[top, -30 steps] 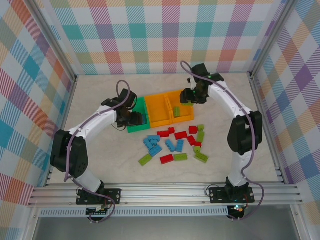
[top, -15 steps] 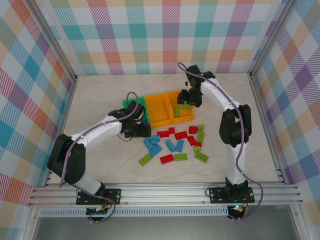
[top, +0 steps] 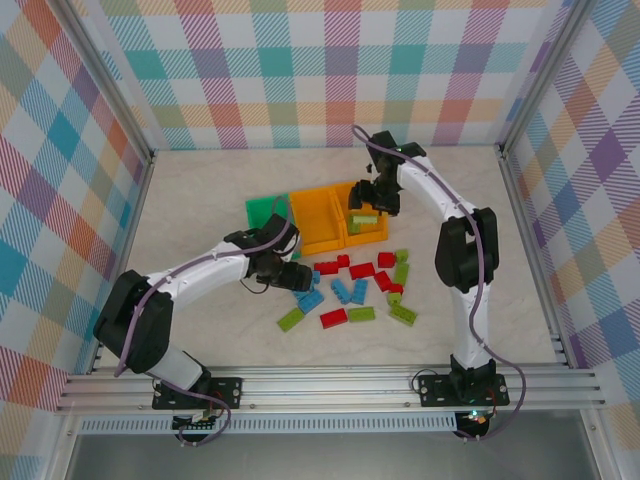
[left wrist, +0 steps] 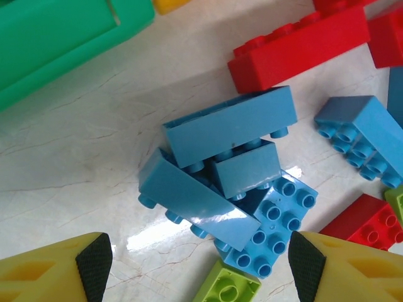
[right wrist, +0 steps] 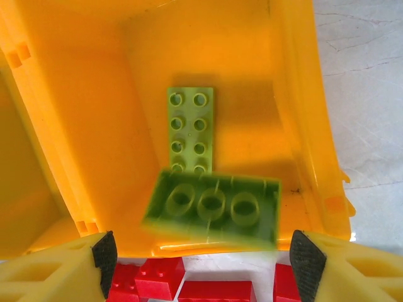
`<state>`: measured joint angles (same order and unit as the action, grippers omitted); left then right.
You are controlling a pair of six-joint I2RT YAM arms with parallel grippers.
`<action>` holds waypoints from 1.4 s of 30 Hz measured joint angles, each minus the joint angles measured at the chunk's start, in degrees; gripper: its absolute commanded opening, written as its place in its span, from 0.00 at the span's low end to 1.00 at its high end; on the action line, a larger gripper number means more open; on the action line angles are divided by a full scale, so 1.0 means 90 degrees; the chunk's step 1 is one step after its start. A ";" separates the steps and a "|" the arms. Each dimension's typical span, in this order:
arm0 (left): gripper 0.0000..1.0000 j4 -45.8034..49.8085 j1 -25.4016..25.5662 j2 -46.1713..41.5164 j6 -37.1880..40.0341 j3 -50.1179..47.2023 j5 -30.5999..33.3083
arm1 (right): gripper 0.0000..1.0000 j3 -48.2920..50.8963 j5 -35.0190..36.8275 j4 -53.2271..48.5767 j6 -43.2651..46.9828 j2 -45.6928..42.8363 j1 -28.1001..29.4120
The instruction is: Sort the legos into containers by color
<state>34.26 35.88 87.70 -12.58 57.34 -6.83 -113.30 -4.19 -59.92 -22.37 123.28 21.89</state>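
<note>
Our left gripper (left wrist: 200, 261) hovers, fingers spread wide, over tangled blue bricks (left wrist: 230, 126) near the green bin (left wrist: 56, 31); we judge it best to close squarely on one brick's long sides. Our right gripper (right wrist: 198, 255), fingers apart, hangs above a blurred lime brick (right wrist: 214, 206) over the orange bin (right wrist: 302, 94).

Green bin (top: 265, 212) left of 2 orange bins (top: 318, 225), side by side; rightmost holds 2 lime bricks (right wrist: 189, 129); blue bricks (left wrist: 227, 123), red bricks (top: 362, 270), more lime loose nr front.
</note>
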 measured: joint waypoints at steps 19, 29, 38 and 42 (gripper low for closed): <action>0.75 0.0036 0.0172 0.0471 0.1401 0.0005 0.0141 | 0.77 -0.0039 -0.0039 -0.0017 -0.0085 -0.0007 0.0002; 0.75 0.0189 0.0185 0.0964 0.2042 0.0282 0.0175 | 0.77 0.0245 0.0073 -0.0056 -0.0085 -0.0036 0.0002; 0.75 0.0197 0.0197 0.0964 0.2470 0.0284 0.0206 | 0.77 0.0335 0.0080 -0.0063 -0.0087 -0.0124 0.0000; 0.75 0.0199 0.0197 0.0964 0.2550 0.0313 0.0214 | 0.77 0.0335 0.0080 -0.0063 -0.0087 -0.0124 0.0000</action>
<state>36.05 37.65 96.38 10.37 60.16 -4.91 -110.28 -3.46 -60.49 -23.16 122.17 21.89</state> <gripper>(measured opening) 0.751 0.768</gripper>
